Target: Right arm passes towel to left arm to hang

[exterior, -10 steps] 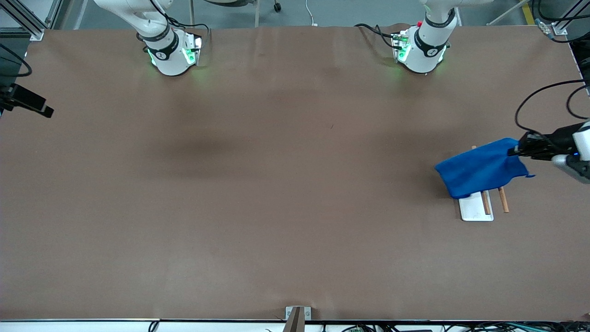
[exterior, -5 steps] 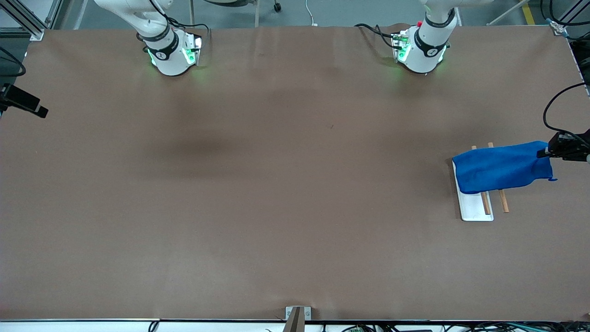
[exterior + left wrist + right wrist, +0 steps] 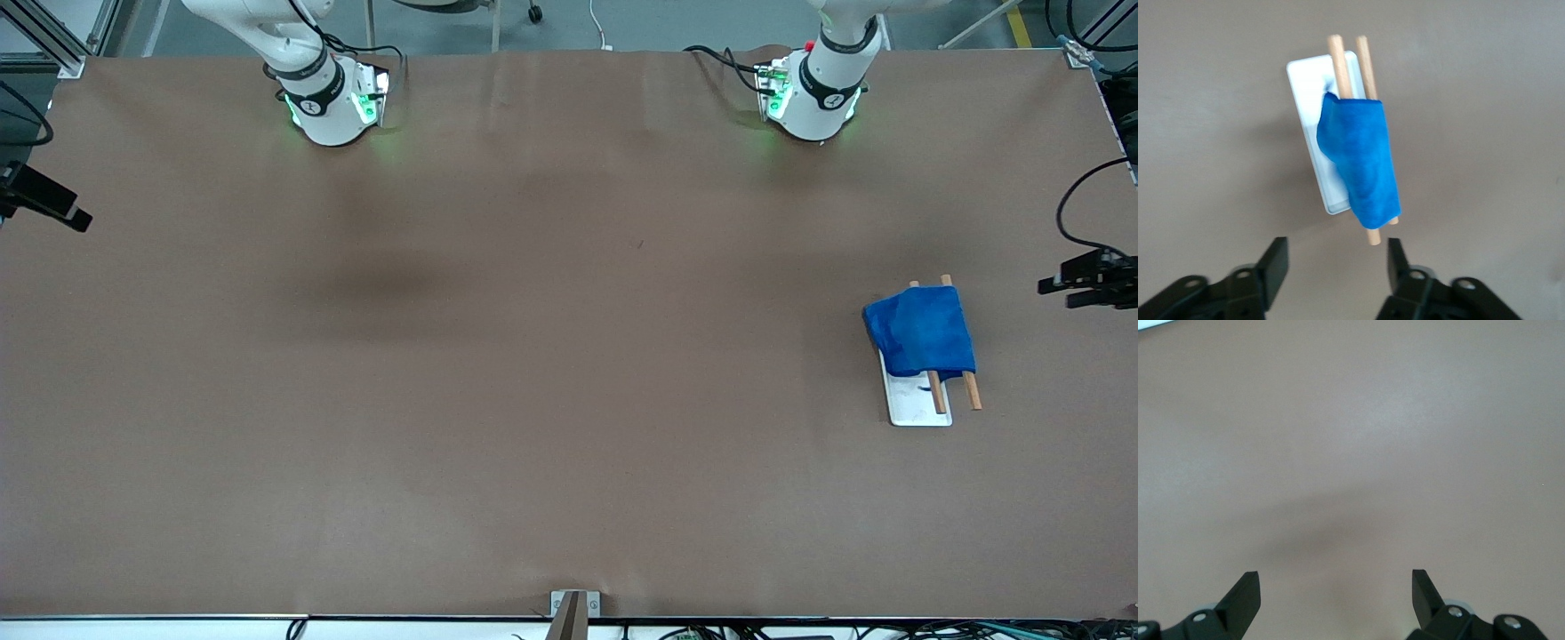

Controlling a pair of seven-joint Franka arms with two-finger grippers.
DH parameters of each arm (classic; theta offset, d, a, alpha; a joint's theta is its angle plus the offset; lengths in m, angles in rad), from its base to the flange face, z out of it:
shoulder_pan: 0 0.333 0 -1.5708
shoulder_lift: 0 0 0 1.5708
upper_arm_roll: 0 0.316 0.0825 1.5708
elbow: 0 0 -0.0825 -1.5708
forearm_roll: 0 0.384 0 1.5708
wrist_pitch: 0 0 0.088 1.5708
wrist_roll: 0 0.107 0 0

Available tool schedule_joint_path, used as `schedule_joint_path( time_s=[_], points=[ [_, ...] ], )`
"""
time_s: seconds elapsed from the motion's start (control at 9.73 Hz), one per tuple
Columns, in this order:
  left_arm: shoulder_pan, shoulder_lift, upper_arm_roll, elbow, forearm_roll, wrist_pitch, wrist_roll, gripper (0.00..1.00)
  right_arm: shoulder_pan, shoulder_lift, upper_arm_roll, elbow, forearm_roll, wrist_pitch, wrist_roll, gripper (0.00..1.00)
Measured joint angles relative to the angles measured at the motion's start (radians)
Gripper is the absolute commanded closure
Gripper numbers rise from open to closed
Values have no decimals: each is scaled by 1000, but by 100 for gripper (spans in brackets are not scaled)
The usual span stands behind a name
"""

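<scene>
Towel (image 3: 920, 341) draped over two wooden rods (image 3: 972, 389), mid-right of front view. Left pincer (image 3: 1071, 286) released, beside it; right pincer (image 3: 1335, 593) released over bare surface (image 3: 533, 356). Risk: uneven drape slips off.

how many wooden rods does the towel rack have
2. Both rods rise side by side from the white base toward the far side of the table: one rod over the base, the other rod just off its edge. The towel drapes across both, hiding their middles.
</scene>
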Motion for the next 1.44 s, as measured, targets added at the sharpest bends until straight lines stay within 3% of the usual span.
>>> schedule_joint_path(
  time_s=[0.21, 0.41, 1.03, 1.23, 1.44],
  points=[
    [0, -1, -5, 45, 0, -10, -114, 0, 0, 3, 1, 14, -9, -11, -1, 0],
    [-36, -18, -55, 58, 10, -10, -275, 0, 0, 6, 7, 15, -54, -12, -43, 0],
    [-59, -219, -483, 58, 288, 20, -816, 0, 1, 8, 15, 16, -59, -15, -46, 0],
    [-62, -285, -555, 55, 320, 17, -936, 0, 0, 8, 14, 16, -59, -15, -46, 0],
    [-60, -325, -565, 56, 321, -5, -943, 0, -4, 8, 19, 16, -58, -15, -46, 0]
  ],
)
